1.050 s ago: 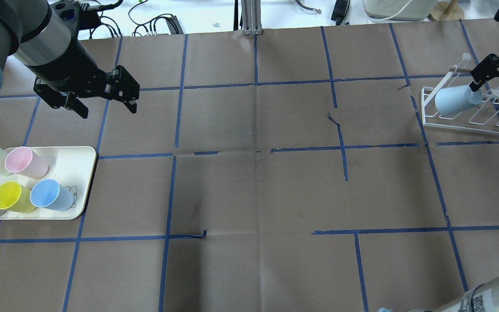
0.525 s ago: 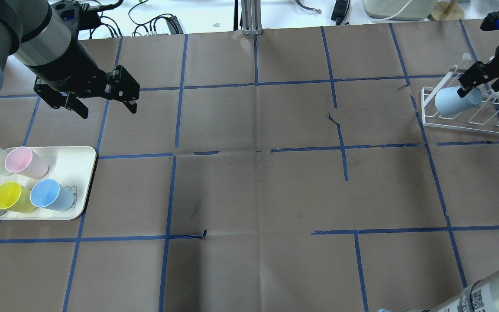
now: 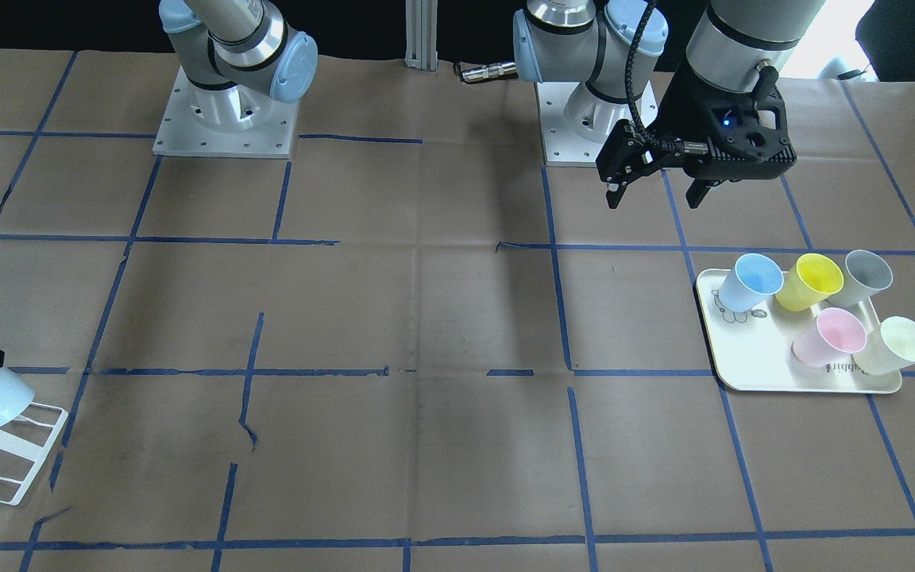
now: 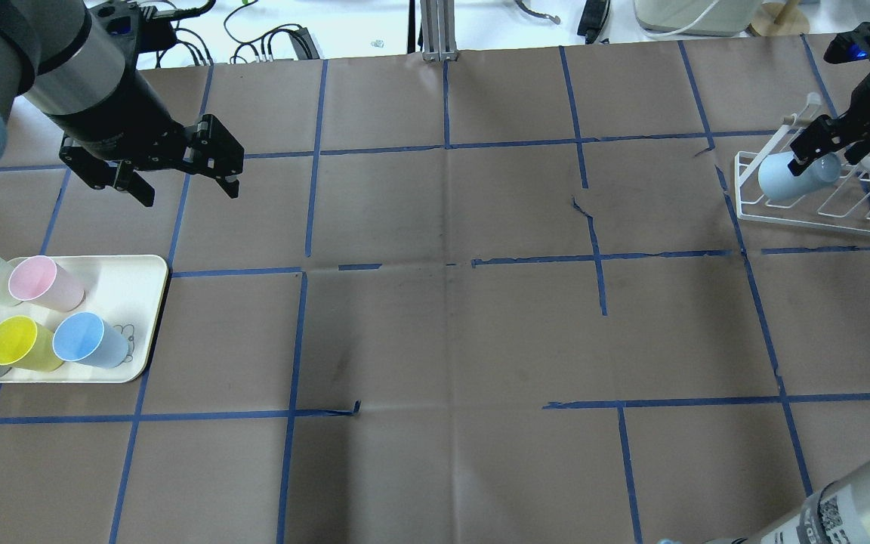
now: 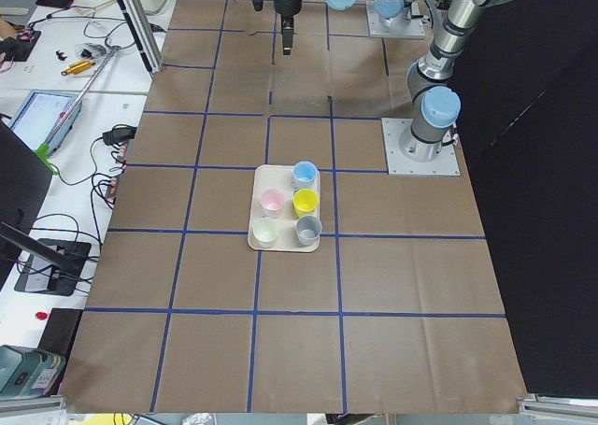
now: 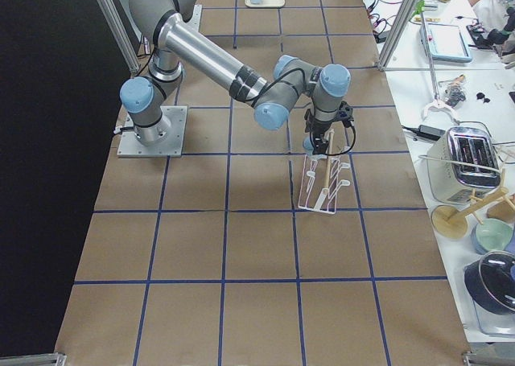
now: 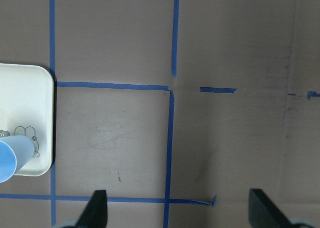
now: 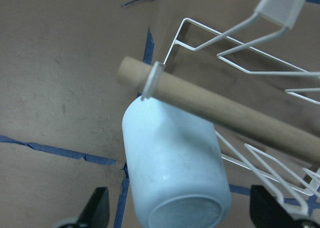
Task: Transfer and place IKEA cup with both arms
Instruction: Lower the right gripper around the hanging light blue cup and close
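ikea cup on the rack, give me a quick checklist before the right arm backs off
1. Right end effector open: ok. Its fingers are spread either side of the IKEA cup, not touching it.
2. Cup resting on the rack: ok, tilted, base upward.
3. Cup hooked over a prong: cannot tell.
4. Left end effector open and empty: ok, over the table.
5. Five other cups upright on the tray: ok.

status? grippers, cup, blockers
Left gripper open, empty, hovering beyond tray. Right gripper open astride IKEA cup, no contact seen. Cup inverted, tilted on rack. Nothing blocking near it.
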Controlling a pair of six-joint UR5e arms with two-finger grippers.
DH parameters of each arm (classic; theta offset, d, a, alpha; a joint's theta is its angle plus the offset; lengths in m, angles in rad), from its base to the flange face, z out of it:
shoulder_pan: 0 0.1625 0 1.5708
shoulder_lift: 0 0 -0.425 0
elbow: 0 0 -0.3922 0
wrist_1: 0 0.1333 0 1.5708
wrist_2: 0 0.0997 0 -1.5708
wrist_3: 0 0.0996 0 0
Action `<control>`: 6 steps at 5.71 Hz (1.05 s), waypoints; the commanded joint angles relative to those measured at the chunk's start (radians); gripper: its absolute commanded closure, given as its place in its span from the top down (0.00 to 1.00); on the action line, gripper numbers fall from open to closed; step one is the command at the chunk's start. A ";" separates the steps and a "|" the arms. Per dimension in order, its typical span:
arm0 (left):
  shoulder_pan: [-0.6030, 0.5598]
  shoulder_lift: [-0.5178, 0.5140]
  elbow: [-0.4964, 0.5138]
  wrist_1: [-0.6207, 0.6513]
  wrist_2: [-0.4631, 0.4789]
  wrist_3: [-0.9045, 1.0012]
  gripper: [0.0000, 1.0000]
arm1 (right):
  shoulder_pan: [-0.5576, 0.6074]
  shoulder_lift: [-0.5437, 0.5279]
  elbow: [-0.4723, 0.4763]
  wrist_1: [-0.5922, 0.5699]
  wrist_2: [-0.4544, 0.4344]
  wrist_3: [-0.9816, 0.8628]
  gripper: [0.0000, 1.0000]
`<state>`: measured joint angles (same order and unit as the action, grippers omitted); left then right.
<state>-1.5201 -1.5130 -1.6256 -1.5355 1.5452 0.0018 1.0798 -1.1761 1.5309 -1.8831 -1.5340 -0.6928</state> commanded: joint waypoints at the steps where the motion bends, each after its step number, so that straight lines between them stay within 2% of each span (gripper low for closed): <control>1: 0.000 0.003 -0.007 0.000 0.001 0.003 0.98 | -0.001 0.003 0.038 -0.008 -0.002 0.001 1.00; 2: 0.000 0.004 -0.007 0.000 0.001 0.004 0.98 | 0.000 0.001 0.043 -0.013 -0.002 -0.001 1.00; 3: 0.000 0.004 -0.007 0.000 0.001 0.004 0.98 | 0.000 0.003 0.044 -0.080 0.000 0.001 1.00; 4: 0.000 0.004 -0.007 0.000 0.001 0.004 0.98 | -0.001 0.003 0.043 -0.097 0.000 0.001 1.00; 5: 0.000 0.004 -0.007 0.000 0.001 0.004 0.98 | -0.001 0.003 0.043 -0.097 0.000 0.002 0.91; 6: 0.000 0.004 -0.007 0.000 0.001 0.004 0.98 | -0.001 0.001 0.043 -0.096 0.000 0.004 0.86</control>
<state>-1.5202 -1.5094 -1.6321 -1.5355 1.5462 0.0061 1.0785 -1.1739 1.5739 -1.9776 -1.5340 -0.6902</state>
